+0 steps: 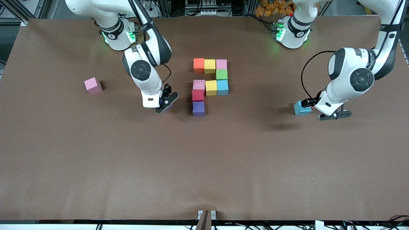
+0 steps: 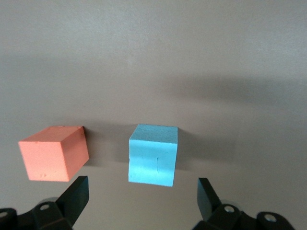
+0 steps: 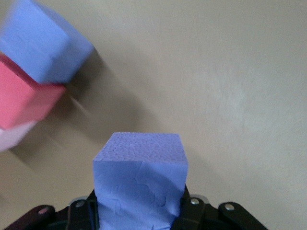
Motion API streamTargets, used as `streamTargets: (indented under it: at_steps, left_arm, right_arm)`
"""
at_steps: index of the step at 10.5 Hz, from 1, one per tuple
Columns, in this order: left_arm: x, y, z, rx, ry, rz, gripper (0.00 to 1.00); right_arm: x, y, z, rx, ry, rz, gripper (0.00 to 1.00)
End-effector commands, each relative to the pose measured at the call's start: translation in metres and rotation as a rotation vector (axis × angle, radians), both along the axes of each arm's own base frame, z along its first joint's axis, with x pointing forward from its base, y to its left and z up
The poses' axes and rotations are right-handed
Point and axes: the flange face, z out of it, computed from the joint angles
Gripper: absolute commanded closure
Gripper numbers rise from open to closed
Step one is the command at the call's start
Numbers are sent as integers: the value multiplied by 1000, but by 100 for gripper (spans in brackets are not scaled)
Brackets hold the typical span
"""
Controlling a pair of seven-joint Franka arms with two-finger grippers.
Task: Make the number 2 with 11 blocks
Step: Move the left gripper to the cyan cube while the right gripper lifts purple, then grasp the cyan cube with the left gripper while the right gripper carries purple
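R gripper: clamped on purple matte foam cube, flat sides taken; light, soft, squashable.
L gripper: fingers apart, over light-blue foam cube.

Orange block hidden in front view; stacked blocks motion-blurred, edge-cropped.

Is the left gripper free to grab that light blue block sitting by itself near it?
Probably yes. The left gripper is open with the lone light blue block below its spread fingers; an orange block sits beside it, with a gap between them.
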Motion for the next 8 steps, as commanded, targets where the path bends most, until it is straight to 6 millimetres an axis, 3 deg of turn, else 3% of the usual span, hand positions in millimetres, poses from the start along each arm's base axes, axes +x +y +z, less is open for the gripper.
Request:
streamTargets:
  at_steps: [1, 4, 5, 6, 8]
  left_arm:
    - [0, 15, -8, -23, -18, 1, 0]
    - [-10, 17, -29, -34, -34, 1, 0]
    - [-10, 17, -33, -37, -31, 2, 0]
    - [-11, 16, -39, -40, -21, 1, 0]
    - [-11, 16, -48, -45, -8, 2, 0]
  right_arm:
    - [24, 32, 32, 17, -43, 49, 100]
    - [36, 98, 66, 2, -39, 209, 100]
    - [41, 126, 65, -8, -47, 242, 100]
    - [40, 154, 50, -29, -29, 281, 100]
    - [43, 180, 36, -29, -28, 315, 100]
